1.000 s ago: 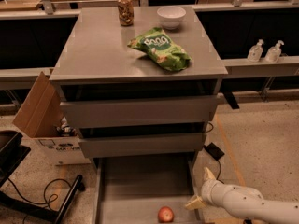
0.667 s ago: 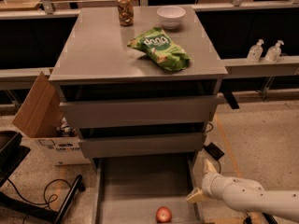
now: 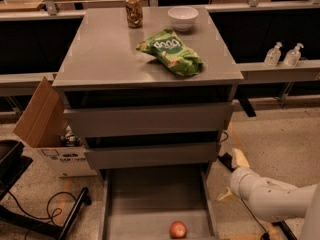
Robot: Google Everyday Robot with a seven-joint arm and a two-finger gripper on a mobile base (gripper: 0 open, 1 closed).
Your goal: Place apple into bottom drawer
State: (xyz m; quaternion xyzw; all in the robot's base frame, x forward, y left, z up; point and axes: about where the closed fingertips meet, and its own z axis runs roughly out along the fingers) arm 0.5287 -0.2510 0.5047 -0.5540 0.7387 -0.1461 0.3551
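The apple point(image 3: 178, 229), small and red-orange, lies on the flat floor of the bottom drawer point(image 3: 150, 199), near its front edge. The drawer is pulled out below the two flat grey drawer fronts. My gripper point(image 3: 231, 177) is outside the drawer, just past its right wall and above and to the right of the apple. Its pale fingers point(image 3: 239, 158) are spread apart and hold nothing. The white forearm runs off to the lower right.
On the cabinet top point(image 3: 100, 54) stand a can point(image 3: 133, 11), a white bowl point(image 3: 183, 18) and a green chip bag point(image 3: 171, 52). A cardboard box point(image 3: 40, 119) leans at the left. Two pump bottles point(image 3: 283, 54) stand on a ledge at the right. Cables lie on the floor at the lower left.
My gripper has moved up and to the right, away from the drawer's right wall. The apple stays on the drawer floor.
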